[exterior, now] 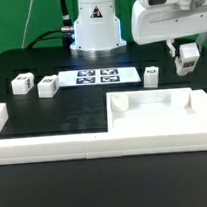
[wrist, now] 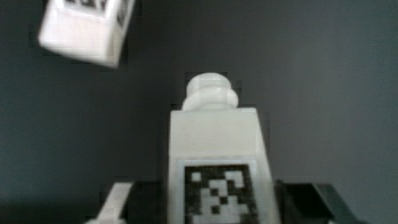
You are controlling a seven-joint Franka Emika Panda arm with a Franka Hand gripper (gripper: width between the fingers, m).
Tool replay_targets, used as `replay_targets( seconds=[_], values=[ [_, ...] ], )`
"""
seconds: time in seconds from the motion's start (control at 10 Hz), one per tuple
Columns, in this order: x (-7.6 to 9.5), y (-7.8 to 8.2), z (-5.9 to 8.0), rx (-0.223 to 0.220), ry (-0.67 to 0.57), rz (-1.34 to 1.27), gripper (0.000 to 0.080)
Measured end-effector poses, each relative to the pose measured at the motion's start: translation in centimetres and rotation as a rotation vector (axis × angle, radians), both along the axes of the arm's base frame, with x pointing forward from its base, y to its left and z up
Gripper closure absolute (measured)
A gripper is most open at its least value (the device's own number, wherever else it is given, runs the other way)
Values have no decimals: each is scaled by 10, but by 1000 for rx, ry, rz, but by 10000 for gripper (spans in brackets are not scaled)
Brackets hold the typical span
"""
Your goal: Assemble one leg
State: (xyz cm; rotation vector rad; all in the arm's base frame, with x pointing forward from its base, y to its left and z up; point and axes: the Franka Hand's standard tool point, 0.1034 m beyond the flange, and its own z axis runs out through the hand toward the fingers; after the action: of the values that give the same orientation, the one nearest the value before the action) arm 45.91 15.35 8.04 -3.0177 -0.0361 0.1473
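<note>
My gripper is at the back on the exterior view's right, raised above the table, shut on a leg. In the wrist view the gripper grips this leg, a white block with a black-and-white tag and a rounded peg at its far end. One finger shows on each side of it. A second leg lies on the dark table beyond it. In the exterior view three more legs lie on the table: two on the left and one right of the middle.
The marker board lies before the robot base. The large flat white panel with corner recesses lies on the front right. A low white rail runs across the table.
</note>
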Motion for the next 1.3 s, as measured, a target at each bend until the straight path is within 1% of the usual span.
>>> replay_targets(
  seconds=[0.1,0.2,0.3,0.4,0.5,0.6,1.0,1.1,1.3],
  values=[
    [6,-3,0,-4,-80,15,509],
    [19,-6,6,-6,-159,27,509],
    [30,-7,16,2,-255,24,509],
    [37,-5,25,12,-333,16,509],
    [42,-1,32,25,-406,12,509],
    [45,6,39,37,-453,7,509],
    [44,4,34,31,-449,41,509],
    [48,-1,25,19,-448,94,509],
    [72,-21,26,-10,-467,164,509]
  ],
)
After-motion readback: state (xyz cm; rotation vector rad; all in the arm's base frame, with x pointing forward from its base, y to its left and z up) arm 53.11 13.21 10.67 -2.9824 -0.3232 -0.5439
